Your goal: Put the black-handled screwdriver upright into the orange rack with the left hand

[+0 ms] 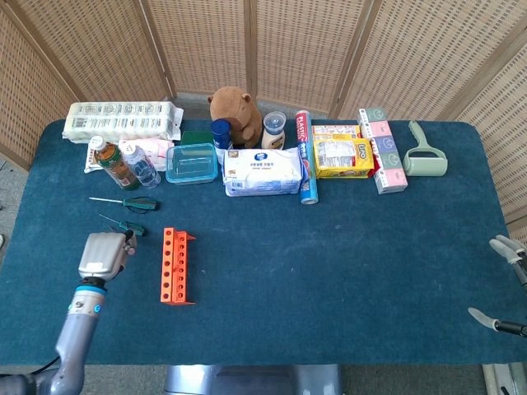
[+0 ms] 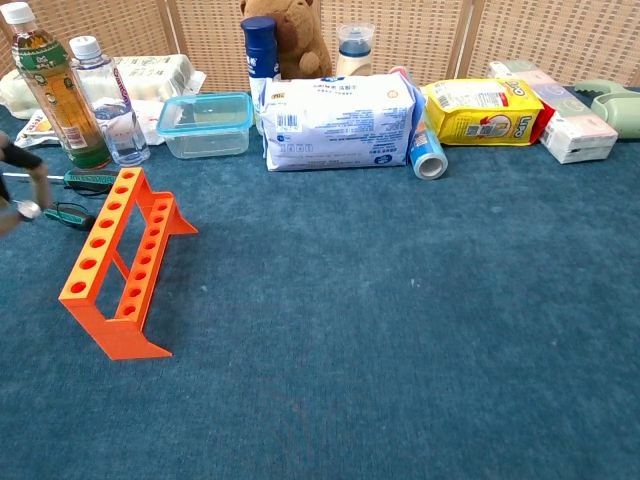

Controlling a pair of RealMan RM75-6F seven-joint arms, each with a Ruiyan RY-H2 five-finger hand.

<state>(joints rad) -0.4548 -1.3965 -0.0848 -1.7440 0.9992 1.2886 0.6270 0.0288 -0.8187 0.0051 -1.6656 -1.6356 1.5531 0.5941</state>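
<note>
Blue-carpeted surface (image 1: 329, 247) w/ orange rack (image 1: 177, 265) lying front-left, two screwdrivers just left of it: green-handled one (image 1: 125, 202) farther back, other green-handled one (image 1: 123, 225) nearer. Back row, L to R: egg carton (image 1: 123, 119), tea bottle (image 1: 113, 163), water bottle (image 1: 142, 167), clear box w/ blue lid (image 1: 192, 163), blue can (image 1: 221, 134), plush toy (image 1: 235, 111), small jar (image 1: 273, 129), wipes pack (image 1: 263, 172), wrap roll (image 1: 305, 156). Then yellow pack (image 1: 343, 155), pastel boxes (image 1: 383, 150), lint roller (image 1: 424, 153) at far right.
</note>
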